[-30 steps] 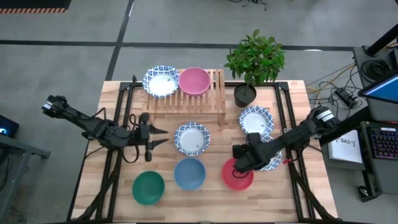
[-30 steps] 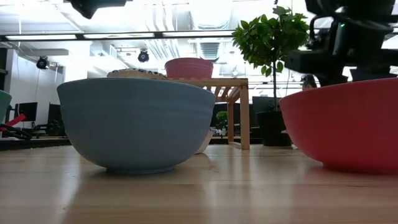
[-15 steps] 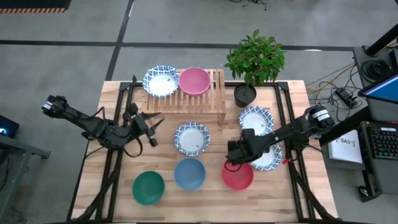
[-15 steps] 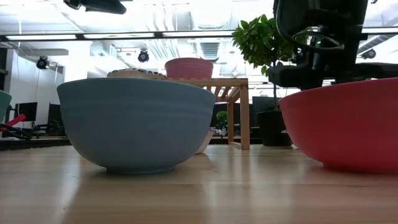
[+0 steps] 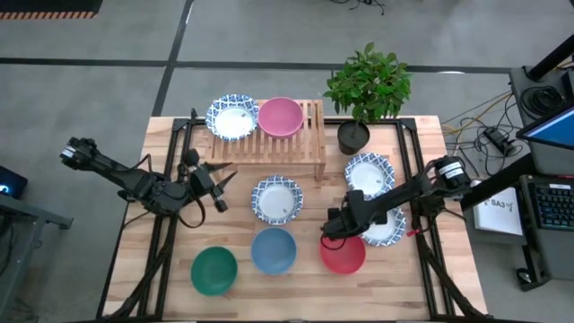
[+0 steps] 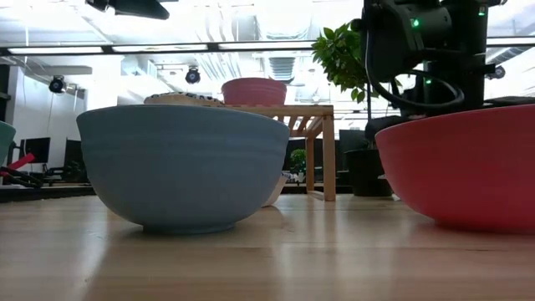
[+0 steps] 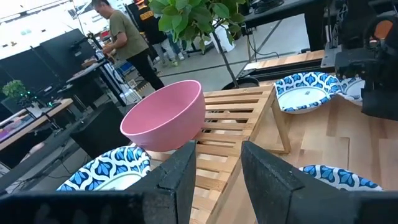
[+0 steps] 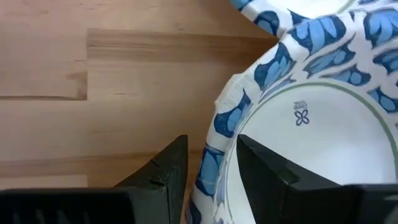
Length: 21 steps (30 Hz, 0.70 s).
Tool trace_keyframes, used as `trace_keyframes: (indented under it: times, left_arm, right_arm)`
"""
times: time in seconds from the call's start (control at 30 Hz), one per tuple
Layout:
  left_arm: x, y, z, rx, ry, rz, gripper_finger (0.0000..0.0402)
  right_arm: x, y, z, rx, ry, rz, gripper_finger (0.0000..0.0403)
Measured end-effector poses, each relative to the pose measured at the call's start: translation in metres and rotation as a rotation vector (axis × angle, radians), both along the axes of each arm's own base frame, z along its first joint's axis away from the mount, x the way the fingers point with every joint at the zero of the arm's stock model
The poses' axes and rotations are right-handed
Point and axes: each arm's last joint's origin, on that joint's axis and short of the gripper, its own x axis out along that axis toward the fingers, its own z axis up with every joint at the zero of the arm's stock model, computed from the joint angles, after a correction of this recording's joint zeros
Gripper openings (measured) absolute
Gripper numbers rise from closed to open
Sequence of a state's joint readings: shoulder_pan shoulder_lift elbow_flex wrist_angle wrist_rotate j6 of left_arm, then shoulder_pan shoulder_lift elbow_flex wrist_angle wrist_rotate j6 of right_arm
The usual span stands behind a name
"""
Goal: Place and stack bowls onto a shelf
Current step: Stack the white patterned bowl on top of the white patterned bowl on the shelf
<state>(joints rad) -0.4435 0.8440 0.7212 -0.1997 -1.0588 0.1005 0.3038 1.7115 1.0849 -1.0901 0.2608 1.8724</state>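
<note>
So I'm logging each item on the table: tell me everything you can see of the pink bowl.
The pink bowl is plain, smooth and matte, round with a narrower base and no pattern. It sits upright and empty on the slatted top of the light-wood shelf, near the middle, right beside a blue-patterned white bowl. Whether their rims touch is unclear. No hand touches it.
</note>
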Motion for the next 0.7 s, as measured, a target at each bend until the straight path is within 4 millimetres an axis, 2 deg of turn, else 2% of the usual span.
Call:
trace_keyframes:
  times: [0.23, 0.53, 0.7]
  left_arm:
    - [0.000, 0.000, -0.001, 0.002, 0.004, 0.001, 0.0111]
    - [0.000, 0.000, -0.001, -0.008, -0.003, 0.002, 0.0111]
    - [-0.001, -0.002, 0.006, -0.032, -0.033, -0.009, 0.0111]
  right_arm:
    - [-0.001, 0.000, -0.002, 0.003, 0.019, 0.013, 0.0119]
    - [-0.002, 0.000, 0.000, 0.020, 0.033, 0.062, 0.0018]
    - [-0.001, 0.002, 0.011, 0.095, 0.023, 0.092, 0.0013]
